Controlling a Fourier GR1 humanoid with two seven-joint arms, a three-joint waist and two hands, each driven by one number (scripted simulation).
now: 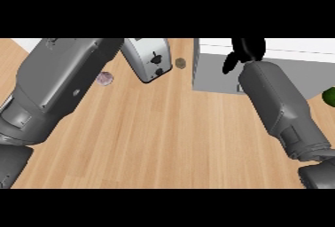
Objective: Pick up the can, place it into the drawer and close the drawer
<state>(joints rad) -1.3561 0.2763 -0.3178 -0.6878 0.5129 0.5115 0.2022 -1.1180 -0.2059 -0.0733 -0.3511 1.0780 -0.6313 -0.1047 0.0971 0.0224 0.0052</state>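
The drawer [216, 77], a white and grey box, stands open at the upper right of the counter. My right hand [250, 49] is over its near left corner, at the end of the right forearm that comes in from the lower right. Its thumb [229, 65] sticks out down and to the left, and nothing shows between thumb and fingers. I see no can in that hand. A small grey-brown round thing [181, 63], possibly the can, rests on the wood just left of the drawer. My left forearm fills the left side, with its hand beyond the upper edge.
A silver toaster [148, 58] lies tilted at the top centre, beside the left forearm. A small purplish lump [104, 78] sits on the wood counter [163, 133] next to that forearm. Something green [329, 95] shows at the right edge.
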